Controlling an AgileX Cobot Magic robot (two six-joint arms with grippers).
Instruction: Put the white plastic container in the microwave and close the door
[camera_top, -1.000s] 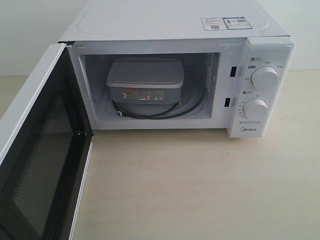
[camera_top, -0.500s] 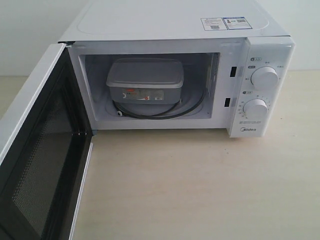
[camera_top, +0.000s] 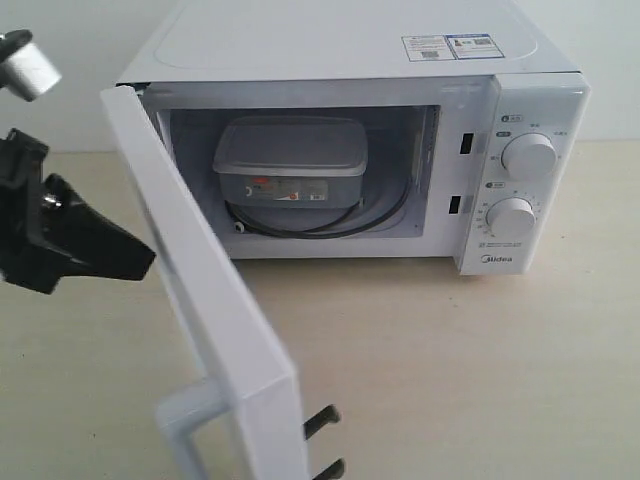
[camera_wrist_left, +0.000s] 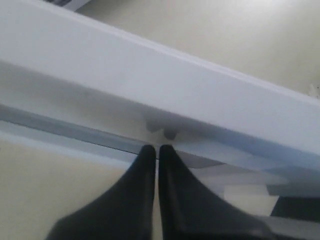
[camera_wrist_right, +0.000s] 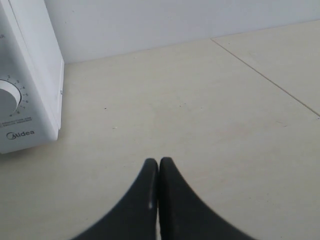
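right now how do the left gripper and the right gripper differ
The left gripper has its tips at the door's outer face; the right gripper hangs over the table beside the microwave. The left gripper shows in the exterior view; the right gripper does not. Both are shut and hold nothing.

The left gripper (camera_wrist_left: 156, 148) and the right gripper (camera_wrist_right: 158, 161) have matte black fingers (camera_wrist_right: 135, 200) curving to narrow tips; the black left wrist body (camera_top: 40, 235) bears a bright spot (camera_top: 48, 203), possibly a screw, beside a white cylindrical fitting (camera_top: 30, 66).
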